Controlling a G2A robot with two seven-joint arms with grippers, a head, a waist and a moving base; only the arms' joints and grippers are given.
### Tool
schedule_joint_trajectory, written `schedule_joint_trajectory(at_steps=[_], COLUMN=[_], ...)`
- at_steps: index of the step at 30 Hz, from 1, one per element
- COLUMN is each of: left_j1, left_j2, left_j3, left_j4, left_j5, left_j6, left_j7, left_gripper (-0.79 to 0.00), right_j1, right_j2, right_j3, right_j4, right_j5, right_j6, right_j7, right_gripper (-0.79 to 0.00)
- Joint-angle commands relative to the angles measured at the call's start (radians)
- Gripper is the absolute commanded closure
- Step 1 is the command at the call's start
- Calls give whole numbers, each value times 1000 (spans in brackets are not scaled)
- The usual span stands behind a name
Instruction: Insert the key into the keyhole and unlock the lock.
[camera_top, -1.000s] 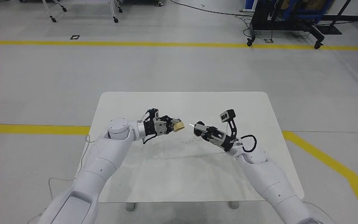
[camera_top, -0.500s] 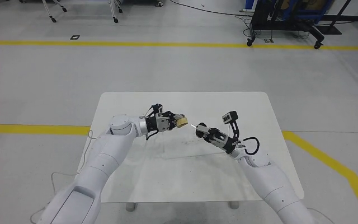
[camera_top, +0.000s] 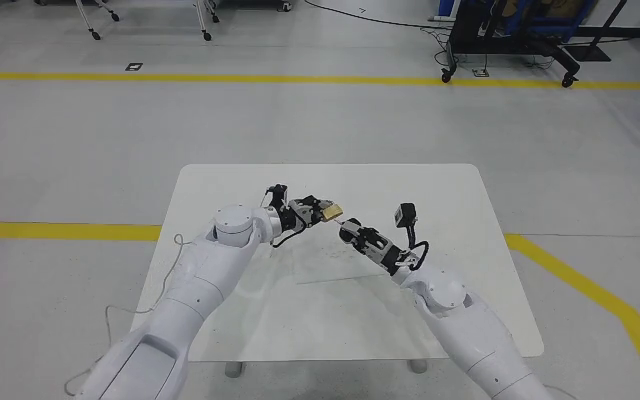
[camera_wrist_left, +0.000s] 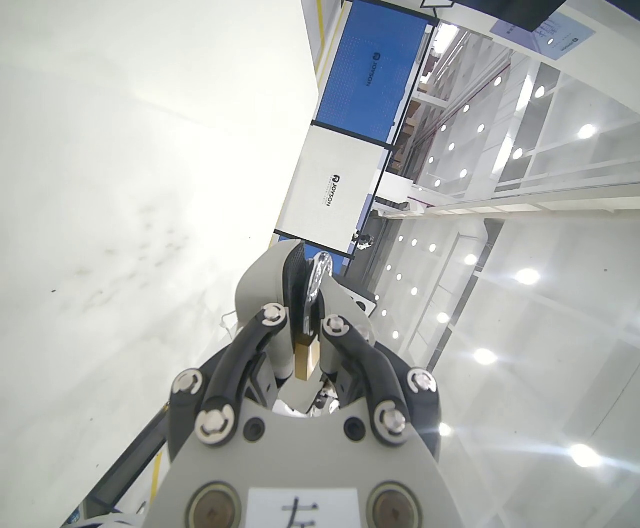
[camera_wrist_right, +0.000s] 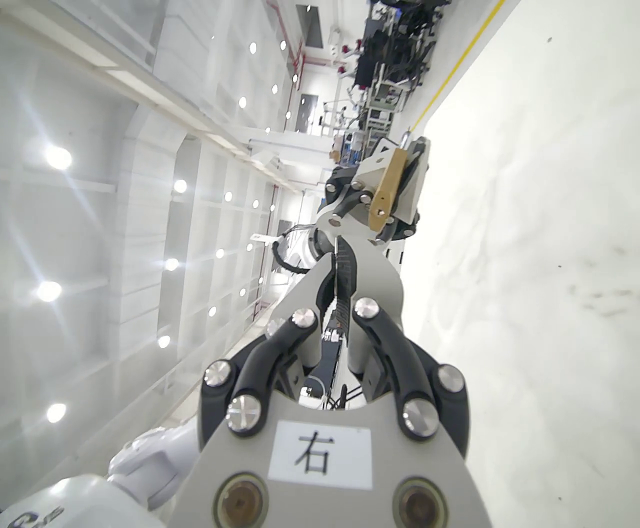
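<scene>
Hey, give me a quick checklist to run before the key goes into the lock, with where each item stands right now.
1. Lock gripped in left claw: ok.
2. Lock held off the table: ok.
3. Keyhole facing right claw: ok.
4. Right claw shut: ok.
5. Key seated in right claw: cannot tell.
6. Key lined up with keyhole: cannot tell.

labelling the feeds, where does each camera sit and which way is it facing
Top view: above the arms, looking down at the table; both arms show, left gripper holding the lock.
Left wrist view: on the left wrist, facing along its own gripper, the lock clamped there.
Right wrist view: on the right wrist, facing past the right gripper towards the lock.
Shared: all three show the lock.
</scene>
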Motion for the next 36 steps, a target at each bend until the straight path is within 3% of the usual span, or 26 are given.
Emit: schedule_joint_trajectory(at_steps=[1, 14, 17, 22, 36], left_j1=[-1, 3, 24, 44, 56], left_j2=[-2, -3, 0, 5, 5], left_j3=[-1, -7, -16, -27, -32], left_j4=[5, 2, -28, -64, -92], left_j5=[1, 19, 27, 48, 109], left_j6=[-2, -35, -33, -19, -8], left_j7=[2, 47, 65, 78, 107], left_gripper=[0, 0, 0, 0, 0], right_j1=[-16, -30, -35, -32, -16], right_j2=[-2, -4, -8, -16, -30], right_j3=[-2, -6, -11, -18, -28], right_j4=[-40, -66, -68, -59, -48], right_j5=[1, 37, -50, -77, -112], right_j6=[40, 48, 62, 108, 159], right_j7=[-46, -37, -140, -209, -242], right_gripper=[0, 0, 0, 0, 0])
